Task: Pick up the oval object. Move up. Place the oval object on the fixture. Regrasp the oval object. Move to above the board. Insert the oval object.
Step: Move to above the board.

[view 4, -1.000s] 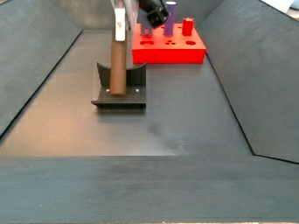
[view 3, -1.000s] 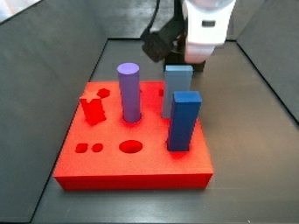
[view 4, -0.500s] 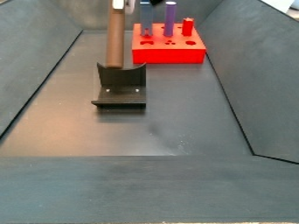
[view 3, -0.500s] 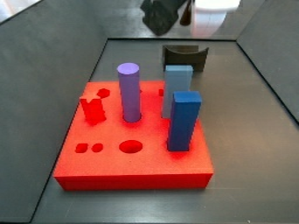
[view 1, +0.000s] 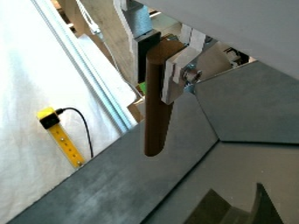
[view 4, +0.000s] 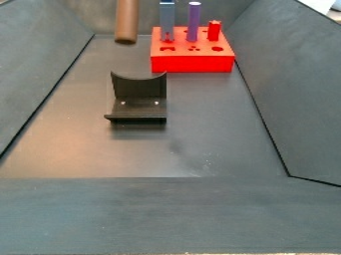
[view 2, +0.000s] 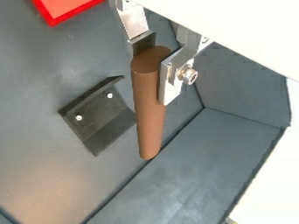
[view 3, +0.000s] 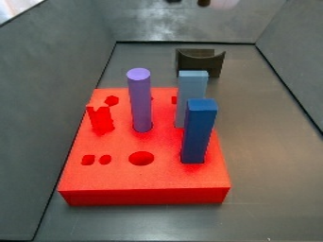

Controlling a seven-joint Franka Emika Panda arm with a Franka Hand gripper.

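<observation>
My gripper (view 1: 162,66) (view 2: 158,56) is shut on the top end of the oval object (view 1: 156,103) (view 2: 146,114), a long brown peg that hangs straight down from the jaws, clear of the floor. In a side view only the peg's lower end (view 4: 126,20) shows, high above the fixture (view 4: 138,98); the gripper itself is out of that frame. The fixture (view 2: 98,115) (view 3: 198,61), a dark block with a curved notch, stands with nothing in it. The red board (view 3: 145,181) (view 4: 194,58) lies beyond it, with shaped holes in its top.
On the board stand a purple cylinder (view 3: 139,98), a dark blue square post (view 3: 198,129), a light blue block (view 3: 191,87) and a small red piece (view 3: 100,118). Sloping dark walls (view 4: 40,90) enclose the floor on both sides.
The gripper has risen with the oval object, lifting it off the fixture; the arm has left the top of both side views and only the peg's lower end still shows.
</observation>
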